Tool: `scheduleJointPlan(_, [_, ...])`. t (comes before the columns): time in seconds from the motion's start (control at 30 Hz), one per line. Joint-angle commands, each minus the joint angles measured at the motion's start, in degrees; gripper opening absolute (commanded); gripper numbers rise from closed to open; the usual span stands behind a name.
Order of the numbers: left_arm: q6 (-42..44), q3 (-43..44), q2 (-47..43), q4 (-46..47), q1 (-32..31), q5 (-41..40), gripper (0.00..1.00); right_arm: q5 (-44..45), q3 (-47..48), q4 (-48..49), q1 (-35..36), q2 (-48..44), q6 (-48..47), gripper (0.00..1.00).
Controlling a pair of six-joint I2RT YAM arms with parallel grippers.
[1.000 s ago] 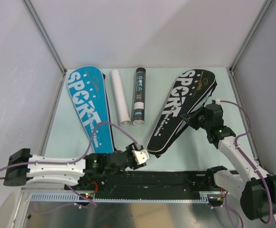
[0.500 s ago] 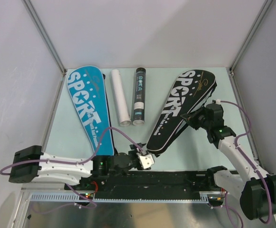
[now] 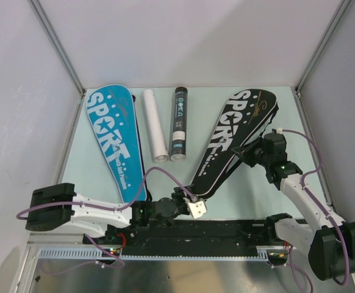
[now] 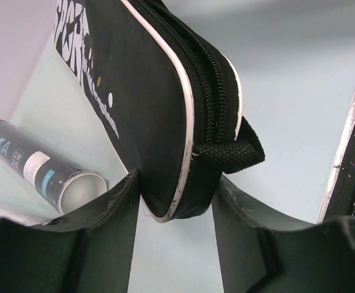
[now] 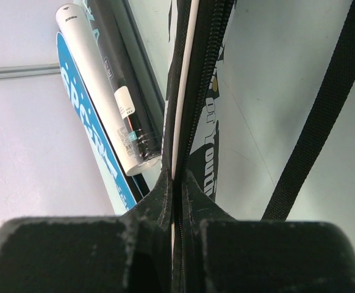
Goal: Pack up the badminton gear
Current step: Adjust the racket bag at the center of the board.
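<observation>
Pinching edge of black racket-shaped "SPORT" cover [image 3: 232,143] tight in right fingers [image 5: 156,207]; straddling its tapered end with half-open left fingers [image 4: 104,232], hold unclear; could slip off if pulled

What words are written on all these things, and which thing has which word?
"SPORT": big white letters on the blue cover.
"SPORT": big white letters on the black cover.
Small print beside both words: too blurred to read.
Label on the black tube: "BOKA".
White tube: no words I can read.

black tube [image 4: 19,160] cut off at left edge, black cover [image 4: 147,91] cropped above
</observation>
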Motion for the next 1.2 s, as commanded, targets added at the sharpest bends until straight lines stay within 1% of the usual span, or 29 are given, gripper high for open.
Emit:
scheduleJointPlan(0.0, [0.9,2.1,-0.2,5.0,-0.5,-1.2,0.46,-0.8,2.5,3.1,0.5,-2.1,-1.2,0.05])
scheduleJointPlan(0.03, [0.4,1.8,-1.0,5.0,-0.5,-1.5,0.41,-0.8,2.5,3.2,0.5,-2.3,-2.5,0.08])
scheduleJointPlan(0.1, [-2.2,1.1,-3.1,5.0,-0.1,-2.3,0.33,-0.4,2.6,4.4,0.6,-2.8,-6.3,0.18])
scheduleJointPlan(0.13, [-5.3,1.1,-4.3,4.4,0.8,-2.8,0.31,-0.3,2.7,4.9,0.6,-3.1,-8.0,0.25])
scheduleJointPlan(0.2, [-11.2,2.0,-6.5,0.1,2.8,-2.3,0.26,-1.1,3.0,5.5,0.2,-3.5,-12.3,0.36])
scheduleJointPlan(0.27, [-16.7,2.8,-8.7,-3.9,5.0,-1.1,0.21,-2.2,3.5,6.2,-0.6,-3.8,-16.7,0.44])
scheduleJointPlan(0.37, [-25.9,5.3,-11.8,-11.9,9.3,1.7,0.10,-3.8,5.9,4.9,-3.0,-3.3,-23.5,0.51])
scheduleJointPlan(0.4, [-28.2,6.0,-12.9,-13.9,11.2,3.2,0.06,-3.0,6.9,3.9,-3.6,-3.1,-25.7,0.52])
scheduleJointPlan(0.43, [-29.9,6.4,-13.9,-15.4,12.5,4.8,0.03,-0.3,8.0,2.8,-3.9,-2.9,-28.9,0.52])
scheduleJointPlan(0.5, [-31.7,6.2,-16.4,-16.5,14.3,5.6,0.01,4.8,9.2,2.3,-4.6,-3.1,-34.6,0.52])
scheduleJointPlan(0.57, [-32.6,5.6,-19.2,-17.1,15.3,5.9,0.00,6.7,9.7,3.1,-7.3,-3.1,-37.4,0.50])
scheduleJointPlan(0.7, [-34.7,3.8,-24.7,-17.8,17.8,8.8,0.00,3.0,10.8,5.5,-15.5,-0.7,-37.2,0.46])
scheduleJointPlan(0.77, [-35.4,3.0,-26.2,-17.9,18.6,10.0,0.00,0.8,11.4,6.5,-17.8,1.2,-36.7,0.47])
scheduleJointPlan(0.9, [-36.2,2.4,-27.8,-18.3,19.6,11.4,0.00,-5.7,11.4,8.2,-19.1,6.2,-34.3,0.55])
scheduleJointPlan(0.97, [-36.6,2.3,-28.3,-18.5,20.0,12.3,0.00,-7.5,11.0,8.7,-19.0,8.7,-32.9,0.57])
scheduleJointPlan(1.17, [-37.1,2.2,-29.8,-18.9,20.3,14.2,0.00,-9.6,9.3,19.1,-19.1,13.1,-30.5,0.52])
